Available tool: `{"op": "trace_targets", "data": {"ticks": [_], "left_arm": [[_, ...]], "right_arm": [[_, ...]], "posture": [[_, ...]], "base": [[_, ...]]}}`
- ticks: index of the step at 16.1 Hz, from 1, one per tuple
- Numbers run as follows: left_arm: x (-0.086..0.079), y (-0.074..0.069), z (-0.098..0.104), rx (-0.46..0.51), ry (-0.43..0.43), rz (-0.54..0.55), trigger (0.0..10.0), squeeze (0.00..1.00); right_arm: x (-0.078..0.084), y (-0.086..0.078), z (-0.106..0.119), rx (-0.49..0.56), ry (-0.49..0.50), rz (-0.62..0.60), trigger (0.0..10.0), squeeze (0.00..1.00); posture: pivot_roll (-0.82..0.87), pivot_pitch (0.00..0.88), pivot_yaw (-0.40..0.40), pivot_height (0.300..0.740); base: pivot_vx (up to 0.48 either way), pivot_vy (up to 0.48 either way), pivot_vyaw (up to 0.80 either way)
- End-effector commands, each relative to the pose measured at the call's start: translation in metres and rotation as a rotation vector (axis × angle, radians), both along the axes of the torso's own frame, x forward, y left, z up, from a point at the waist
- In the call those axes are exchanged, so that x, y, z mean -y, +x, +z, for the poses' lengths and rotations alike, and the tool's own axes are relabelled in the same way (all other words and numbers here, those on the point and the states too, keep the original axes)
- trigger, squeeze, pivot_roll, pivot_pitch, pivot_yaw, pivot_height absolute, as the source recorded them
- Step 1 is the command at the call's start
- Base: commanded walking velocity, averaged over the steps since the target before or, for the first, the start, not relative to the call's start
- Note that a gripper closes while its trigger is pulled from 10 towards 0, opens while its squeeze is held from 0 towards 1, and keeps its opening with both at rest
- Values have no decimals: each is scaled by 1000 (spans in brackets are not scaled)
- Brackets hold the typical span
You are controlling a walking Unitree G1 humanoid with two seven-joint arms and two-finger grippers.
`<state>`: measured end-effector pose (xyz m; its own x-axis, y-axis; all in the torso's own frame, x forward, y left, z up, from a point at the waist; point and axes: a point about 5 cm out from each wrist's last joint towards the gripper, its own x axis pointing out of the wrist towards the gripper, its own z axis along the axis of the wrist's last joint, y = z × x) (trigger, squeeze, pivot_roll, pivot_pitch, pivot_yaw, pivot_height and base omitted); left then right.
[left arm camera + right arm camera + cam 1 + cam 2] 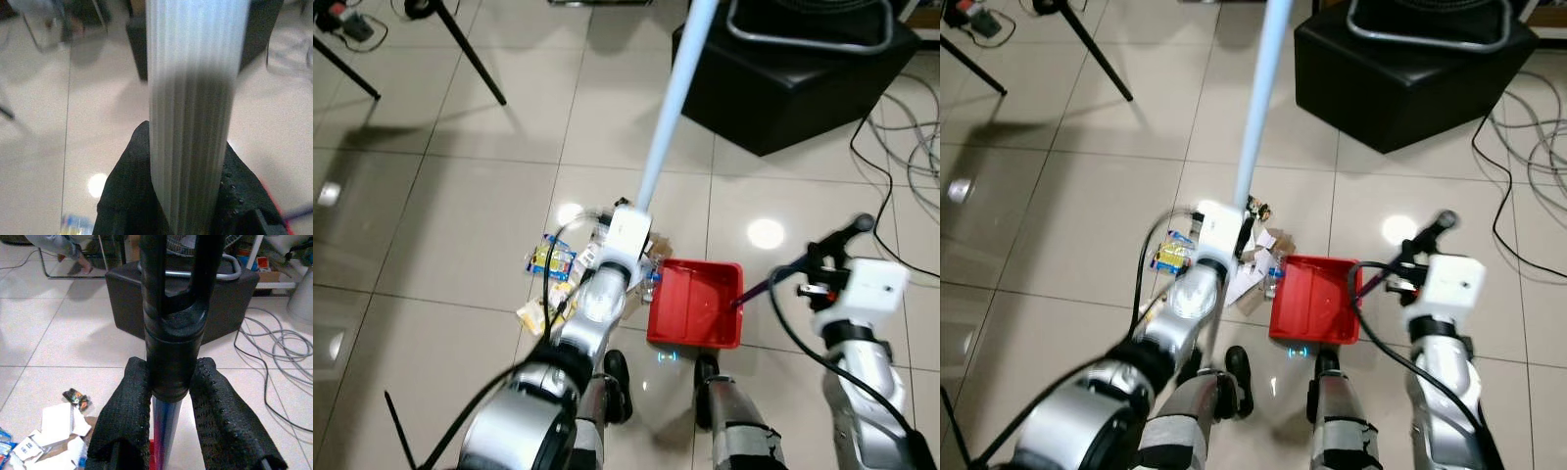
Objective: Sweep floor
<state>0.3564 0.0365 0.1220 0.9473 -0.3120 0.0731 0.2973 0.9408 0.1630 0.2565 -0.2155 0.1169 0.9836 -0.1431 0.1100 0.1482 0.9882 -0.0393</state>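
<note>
My left gripper (190, 205) clenches the pale broom handle (668, 117); my right gripper (168, 431) clamps the dustpan handle (168, 323). Red dustpan (697, 302) sits on the tiled floor (440, 225), touching the litter pile (1252, 257). Black box (793, 78) and cables (911, 157) crowd ahead-right; open tile lies left.

No legible text, label, brand, number or sign; print on the floor wrappers (551, 259) is too blurred.

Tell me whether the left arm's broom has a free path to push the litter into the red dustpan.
Probably yes. The left pincer grips the broom pole, and the litter lies right beside the red dustpan, which the right pincer holds by its handle; nothing stands between them.
</note>
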Motion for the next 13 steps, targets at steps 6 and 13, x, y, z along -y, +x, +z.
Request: {"op": "trace_targets", "data": {"ticks": [6,13], "left_arm": [[-70,31,85,367,299,92,10000,0],[-99,23,166,591,468,108,10000,0]], "right_arm": [[-2,-2,-18,-82,28,-2,10000,0],[-4,3,-19,-79,33,4,10000,0]], "posture": [[-82,422,160,740],[-57,409,160,740]], "base": [[0,0,0],[0,0,0]]}}
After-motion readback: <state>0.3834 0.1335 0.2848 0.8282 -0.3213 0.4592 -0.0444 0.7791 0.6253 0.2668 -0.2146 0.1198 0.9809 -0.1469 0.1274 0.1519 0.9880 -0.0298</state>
